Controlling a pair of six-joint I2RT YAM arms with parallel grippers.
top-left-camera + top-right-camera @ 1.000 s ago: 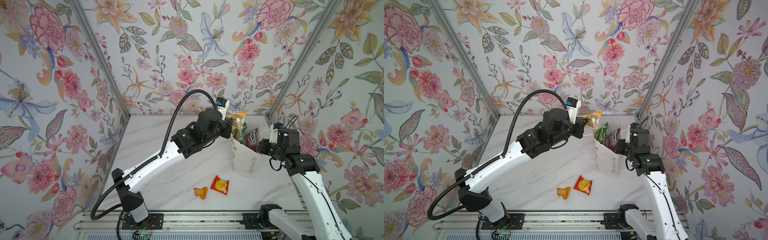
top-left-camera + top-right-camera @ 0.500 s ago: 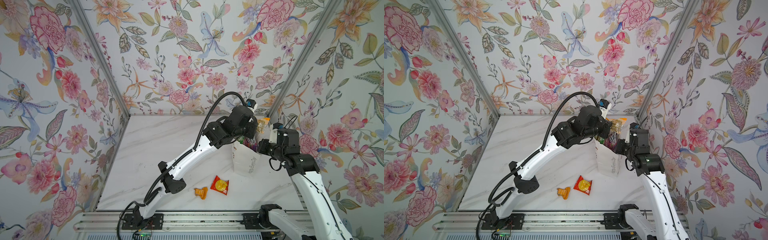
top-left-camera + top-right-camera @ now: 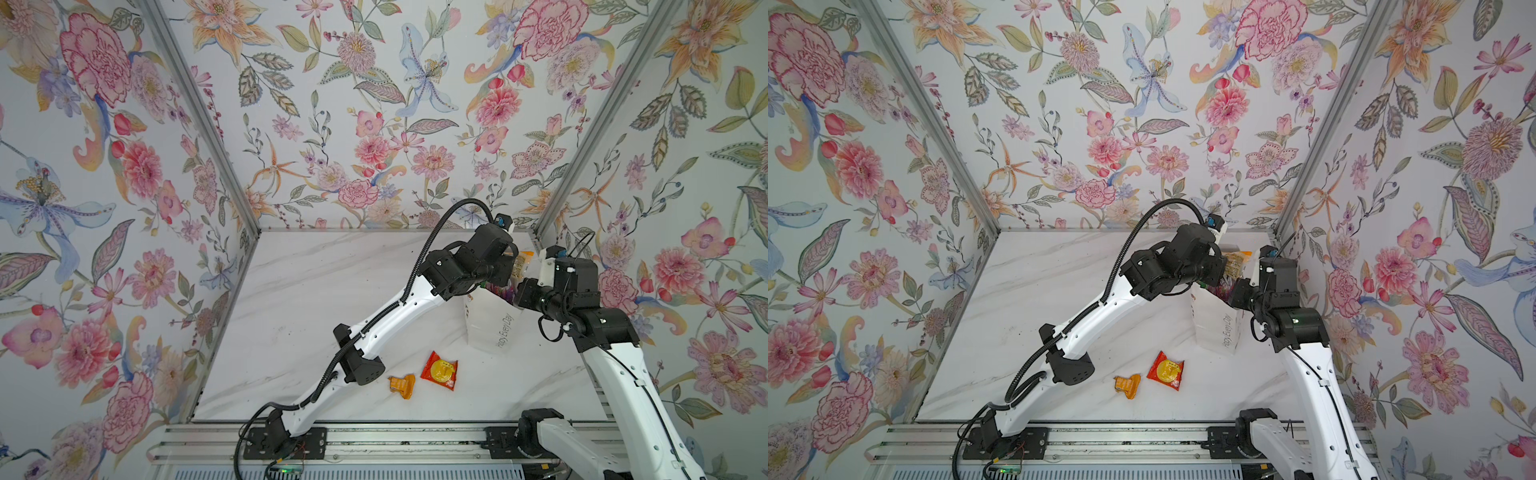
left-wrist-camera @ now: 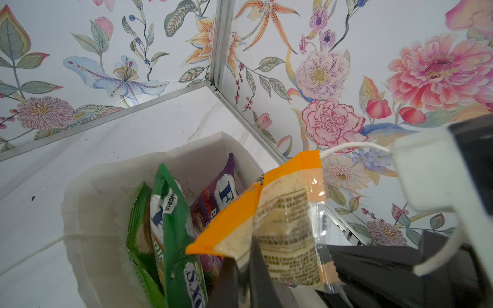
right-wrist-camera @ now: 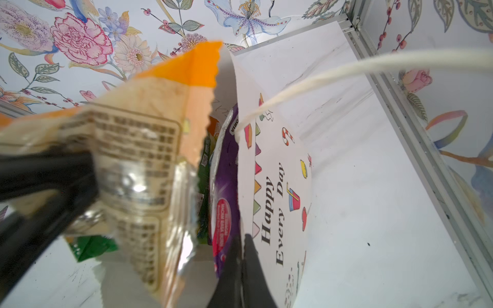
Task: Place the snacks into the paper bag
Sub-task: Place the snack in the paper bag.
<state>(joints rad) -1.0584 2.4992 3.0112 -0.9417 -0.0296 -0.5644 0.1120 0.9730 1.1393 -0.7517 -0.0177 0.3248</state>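
The left gripper's [image 4: 244, 269] jaws are pinched narrow on the lower edge of an orange-edged packet [image 4: 288, 210]. The right gripper's [image 5: 241, 269] jaws are closed on the rim of the paper bag [image 5: 272, 165].

In both top views the left arm [image 3: 386, 320] rises from its base at lower left. It stretches diagonally up and right, elbow bent, with its wrist over the bag's mouth. On the marble tabletop [image 3: 316, 291] just right of the elbow lies a small orange packet [image 3: 402, 384]. A red-orange sachet [image 3: 440, 370] lies flat just beside it.

Further right the bag stands upright and open, right of centre, its lettering running along its height. The held packet's long axis runs up out of the fingers. It is tilted, with its orange sealed end farthest from them, above the mouth. Inside the bag, green packets [image 4: 170, 226] and a purple packet [image 4: 218, 192] stand on end.

At far right the right arm [image 3: 623, 374] climbs from the lower corner, its wrist bent toward the bag's right rim, where a cord handle [image 5: 346, 72] arcs.
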